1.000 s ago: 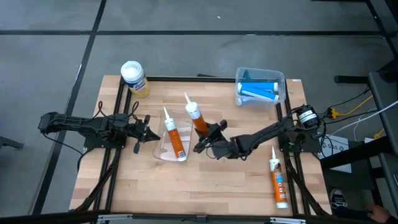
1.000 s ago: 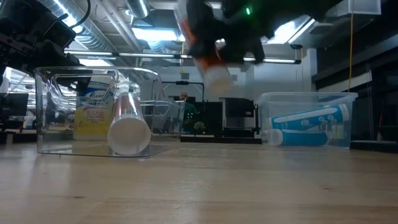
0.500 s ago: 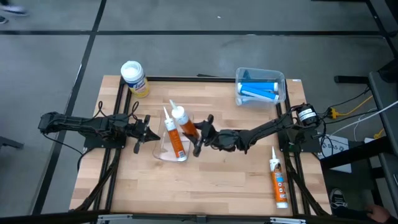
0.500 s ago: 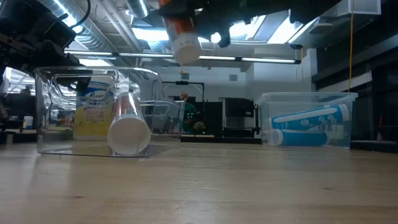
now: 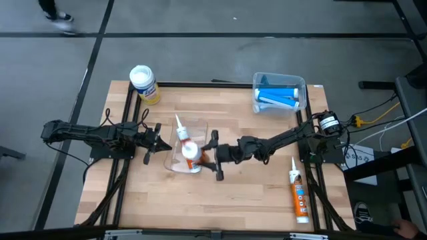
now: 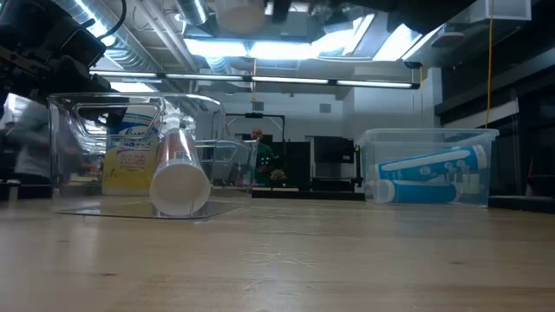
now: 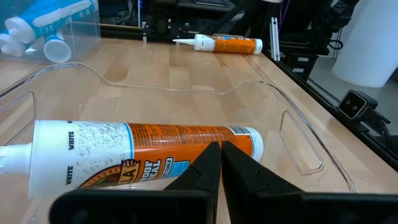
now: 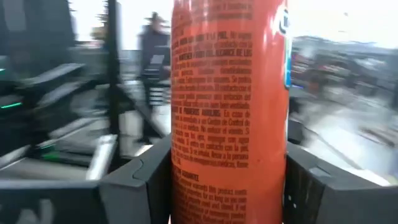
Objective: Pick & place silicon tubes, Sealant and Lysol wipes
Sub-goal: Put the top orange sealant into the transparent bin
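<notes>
Item: orange tube [image 8: 229, 112], rigid, light, slick-labelled; I judged mid-barrel the surest hold. My right gripper [image 5: 215, 155] clamped its barrel, above the clear tray [image 5: 175, 167]. My left gripper [image 5: 157, 143], fingers together, empty, waited beside the tray.

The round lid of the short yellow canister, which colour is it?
White; the round lid of the short yellow canister shows best in the high view.
</notes>
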